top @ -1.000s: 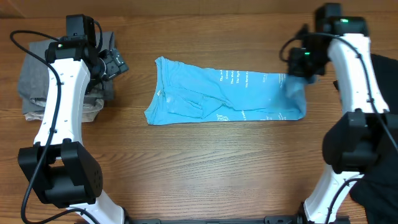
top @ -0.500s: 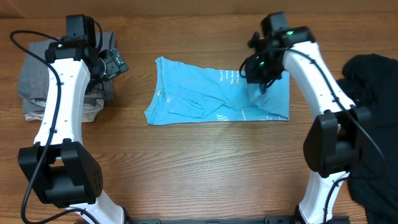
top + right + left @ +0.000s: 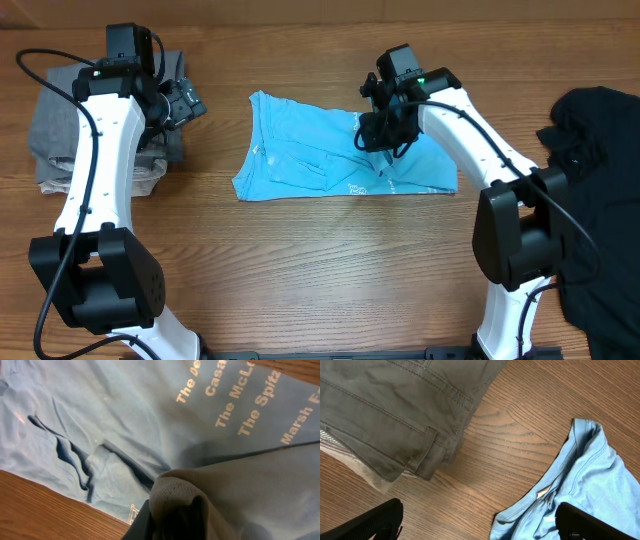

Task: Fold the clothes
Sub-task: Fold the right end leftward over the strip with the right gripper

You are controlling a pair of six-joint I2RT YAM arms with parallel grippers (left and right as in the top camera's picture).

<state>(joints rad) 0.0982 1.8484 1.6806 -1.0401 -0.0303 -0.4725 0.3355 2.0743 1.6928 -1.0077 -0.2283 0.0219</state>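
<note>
Your right pincer (image 3: 381, 140) is pressed together on a bunch of the light blue T-shirt (image 3: 300, 160). It pinches cloth from the shirt's right-hand end and holds it over the middle of the garment, so that end is doubled back across the rest. In the right wrist view the gathered fabric hides the fingertips, and rows of pale lettering (image 3: 235, 405) run across the shirt beneath.

The shirt lies at the centre of the wooden surface (image 3: 330, 270), creased along its lower left part, with its collar (image 3: 555, 480) toward the left.

Your left pincer (image 3: 184, 103) is spread wide and holds nothing. It hangs at the edge of the stack on the left side, and its wrist view looks down on bare wood between that stack and the shirt. The stack is the grey trousers (image 3: 390, 405) lying on a beige garment (image 3: 367, 477), whose edge pokes out beneath them. The collar is near the trousers but not touching them.

The black garment (image 3: 600, 130) lies crumpled at the far right edge of the surface, apart from the shirt.
</note>
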